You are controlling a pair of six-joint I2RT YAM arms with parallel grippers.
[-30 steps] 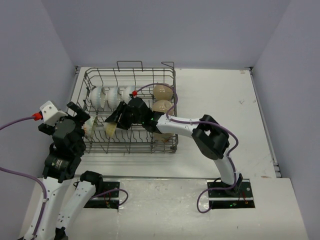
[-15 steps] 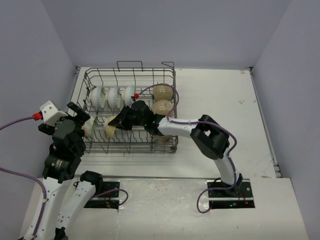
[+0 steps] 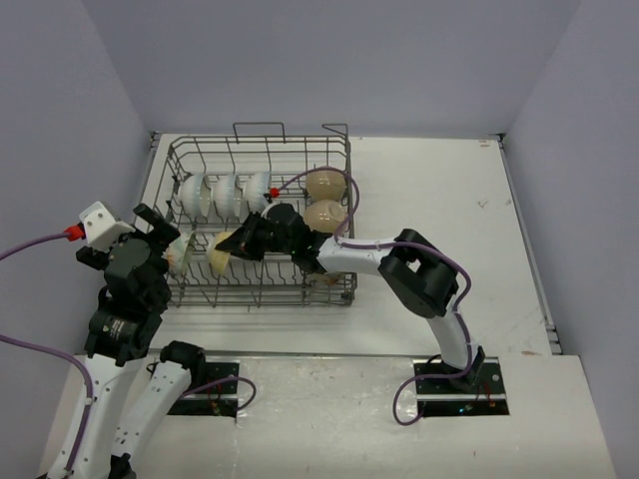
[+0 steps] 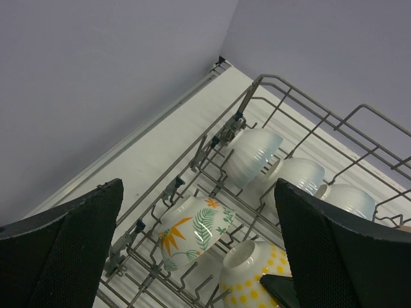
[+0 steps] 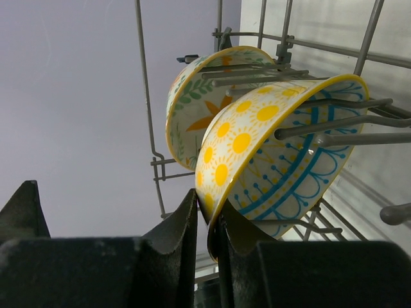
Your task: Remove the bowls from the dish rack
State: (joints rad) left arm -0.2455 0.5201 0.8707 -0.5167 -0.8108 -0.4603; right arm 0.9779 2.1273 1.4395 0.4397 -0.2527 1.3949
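The dish rack holds three white ribbed bowls in its far row and two beige bowls at the far right. My right gripper reaches into the rack. It is shut on the rim of the yellow sun-patterned bowl, one finger outside and one inside, in the right wrist view. That bowl leans on the tines. A leaf-patterned bowl stands just left of it. My left gripper is open and empty above the rack's left end.
The rack's upright tines and wire sides surround the held bowl. A third beige bowl is mostly hidden under my right arm. The purple side wall stands close to the left of the rack. White tabletop lies to the right.
My right wrist has shifted slightly right and its fingers have drawn together on the yellow bowl's rim. The bowl has tipped up a little. The left arm has not moved.
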